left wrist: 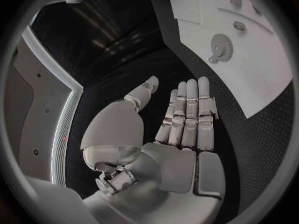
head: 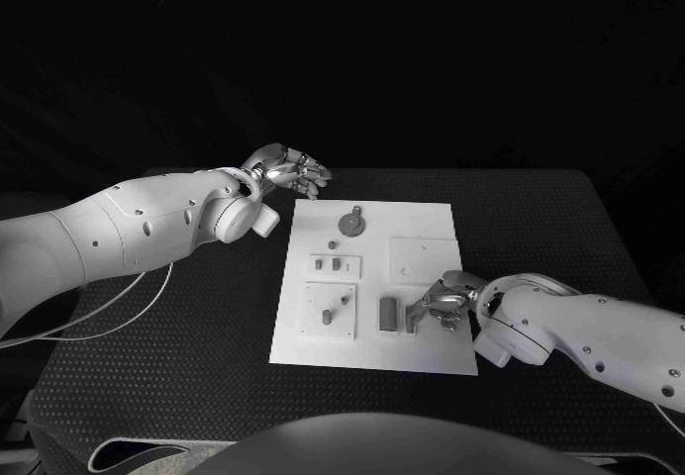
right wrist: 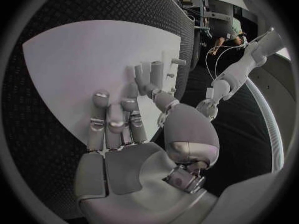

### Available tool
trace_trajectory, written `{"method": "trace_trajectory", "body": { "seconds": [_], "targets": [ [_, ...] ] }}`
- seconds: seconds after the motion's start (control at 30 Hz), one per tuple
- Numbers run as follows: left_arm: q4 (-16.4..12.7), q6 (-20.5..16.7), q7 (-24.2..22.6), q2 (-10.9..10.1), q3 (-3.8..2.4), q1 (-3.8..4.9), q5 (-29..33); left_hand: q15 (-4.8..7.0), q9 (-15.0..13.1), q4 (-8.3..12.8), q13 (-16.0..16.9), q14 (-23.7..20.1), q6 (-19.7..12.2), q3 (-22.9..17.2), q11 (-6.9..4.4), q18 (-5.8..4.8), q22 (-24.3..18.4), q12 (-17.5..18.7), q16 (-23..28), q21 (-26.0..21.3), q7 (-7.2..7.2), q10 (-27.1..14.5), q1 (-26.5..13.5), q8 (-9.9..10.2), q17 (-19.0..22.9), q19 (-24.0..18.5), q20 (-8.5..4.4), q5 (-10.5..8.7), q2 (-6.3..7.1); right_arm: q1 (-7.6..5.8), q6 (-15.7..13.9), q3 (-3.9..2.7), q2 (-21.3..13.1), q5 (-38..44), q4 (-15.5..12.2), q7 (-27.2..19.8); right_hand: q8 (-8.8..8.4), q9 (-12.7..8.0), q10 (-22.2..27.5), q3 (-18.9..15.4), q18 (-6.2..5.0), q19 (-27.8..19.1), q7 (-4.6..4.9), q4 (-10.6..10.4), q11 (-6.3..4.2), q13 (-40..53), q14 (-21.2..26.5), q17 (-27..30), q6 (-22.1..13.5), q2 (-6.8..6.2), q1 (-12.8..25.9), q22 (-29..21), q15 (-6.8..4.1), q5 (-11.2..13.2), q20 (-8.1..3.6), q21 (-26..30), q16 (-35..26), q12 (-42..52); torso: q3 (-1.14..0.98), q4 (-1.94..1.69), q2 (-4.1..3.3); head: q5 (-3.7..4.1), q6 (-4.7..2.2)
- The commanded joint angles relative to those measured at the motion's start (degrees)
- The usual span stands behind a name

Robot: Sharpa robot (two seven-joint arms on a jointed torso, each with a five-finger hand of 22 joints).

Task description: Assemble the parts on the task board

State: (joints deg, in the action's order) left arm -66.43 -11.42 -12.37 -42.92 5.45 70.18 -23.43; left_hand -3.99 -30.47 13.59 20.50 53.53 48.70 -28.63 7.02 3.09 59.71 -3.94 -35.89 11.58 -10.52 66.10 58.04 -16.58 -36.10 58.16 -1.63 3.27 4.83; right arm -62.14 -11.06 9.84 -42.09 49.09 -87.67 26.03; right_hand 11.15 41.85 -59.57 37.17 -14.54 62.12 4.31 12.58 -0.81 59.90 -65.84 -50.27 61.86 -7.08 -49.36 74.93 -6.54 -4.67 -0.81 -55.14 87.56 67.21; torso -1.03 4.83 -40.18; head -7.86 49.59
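The white task board (head: 429,348) lies in the middle of the black table. A grey gear (head: 351,224) sits near its far edge, and the left wrist view also shows this gear (left wrist: 221,46). A grey block (head: 388,314) stands near the front. My left hand (head: 290,170) hovers off the board's far left corner, its fingers (left wrist: 187,114) straight and side by side, holding nothing. My right hand (head: 442,300) is low over the board's near right part, just right of the block. Its fingers (right wrist: 115,122) stretch over the board (right wrist: 81,69), the thumb beside upright grey pegs (right wrist: 146,74), gripping nothing.
Raised white plates sit on the board: a slotted one (head: 336,265), a square one (head: 422,259) and one at the near left (head: 330,309) with a small grey piece on it. A white cable (head: 107,307) trails over the table at the left.
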Motion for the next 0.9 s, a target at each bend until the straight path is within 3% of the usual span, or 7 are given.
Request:
{"method": "trace_trajectory", "body": {
  "seconds": [0.03,0.2,0.53,0.67,0.9],
  "targets": [
    [-0.07,0.66,-0.32,0.09,-0.04,0.06,0.28,-0.35,0.08,-0.31,-0.07,-0.01,-0.31,0.11,0.01,1.03,0.09,0.0,0.23,-0.25,0.1,-0.36,-0.32,-0.16,-0.08,-0.32,0.24,0.34,0.01,0.2,-1.31,0.11,-0.3,1.8,-0.24,-3.53,0.2,-0.17,0.28,-0.25,-0.46,0.05,1.08,0.38,-0.01,0.05,0.35,-0.07,-1.08,0.33,0.04,0.82,-0.06,0.19,-0.22,0.1,-0.19,0.17,-0.02,0.03,0.01,-0.02,-0.08],
    [0.01,0.66,-0.34,0.05,-0.03,0.06,0.28,-0.35,0.08,-0.33,-0.07,-0.01,-0.31,0.1,0.01,1.03,0.1,-0.01,0.24,-0.25,0.1,-0.36,-0.31,-0.16,-0.1,-0.31,0.24,0.34,-0.02,0.2,-2.56,0.09,-1.57,2.98,-0.83,-7.28,0.53,-0.03,-0.1,-0.3,-0.46,0.37,0.87,0.96,-0.22,0.03,0.06,-0.06,-0.64,0.4,-0.24,0.8,-0.23,0.15,-0.32,-0.01,-0.1,0.35,-0.05,-0.02,-0.01,-0.08,-0.18],
    [0.06,0.69,-0.37,0.01,-0.02,0.05,0.28,-0.35,0.09,-0.35,-0.07,0.0,-0.3,0.08,0.01,1.03,0.11,-0.02,0.25,-0.25,0.1,-0.34,-0.29,-0.18,-0.14,-0.3,0.24,0.34,-0.05,0.18,-7.12,-0.02,-3.36,10.16,-0.81,-16.53,0.27,-0.11,-0.24,0.56,-0.46,0.74,1.09,2.4,-0.06,0.02,-0.18,0.05,-1.51,-1.26,-2.79,0.65,-0.19,0.12,-0.51,0.12,-0.31,0.53,-0.07,0.04,-0.01,-0.33,-0.49],
    [0.06,0.74,-0.35,0.02,-0.02,0.05,0.28,-0.35,0.09,-0.35,-0.07,0.0,-0.3,0.08,0.01,1.03,0.12,-0.02,0.26,-0.26,0.1,-0.34,-0.29,-0.18,-0.15,-0.3,0.25,0.34,-0.05,0.19,-7.76,-0.02,-3.24,12.73,-0.37,-20.1,0.01,-0.2,-0.13,1.13,-0.46,0.74,1.36,3.89,0.18,0.11,-0.15,0.03,-2.29,0.12,-6.42,0.71,0.01,0.16,-0.51,0.14,-0.37,0.69,-0.09,0.09,-0.01,-0.38,-0.57],
    [0.02,0.79,-0.33,0.07,-0.01,0.05,0.28,-0.35,0.1,-0.37,-0.07,0.01,-0.3,0.07,0.0,1.04,0.13,-0.03,0.27,-0.26,0.1,-0.34,-0.29,-0.19,-0.17,-0.3,0.25,0.34,-0.08,0.19,-6.2,-0.02,-2.51,20.04,0.91,-22.27,-0.29,-0.58,0.27,1.48,-0.46,-0.12,1.76,4.2,0.58,0.32,0.33,-0.12,-2.97,3.06,-13.97,1.04,0.42,0.15,-0.29,0.04,-0.42,0.96,-0.03,0.04,-0.02,-0.25,-0.65]
  ]
}}
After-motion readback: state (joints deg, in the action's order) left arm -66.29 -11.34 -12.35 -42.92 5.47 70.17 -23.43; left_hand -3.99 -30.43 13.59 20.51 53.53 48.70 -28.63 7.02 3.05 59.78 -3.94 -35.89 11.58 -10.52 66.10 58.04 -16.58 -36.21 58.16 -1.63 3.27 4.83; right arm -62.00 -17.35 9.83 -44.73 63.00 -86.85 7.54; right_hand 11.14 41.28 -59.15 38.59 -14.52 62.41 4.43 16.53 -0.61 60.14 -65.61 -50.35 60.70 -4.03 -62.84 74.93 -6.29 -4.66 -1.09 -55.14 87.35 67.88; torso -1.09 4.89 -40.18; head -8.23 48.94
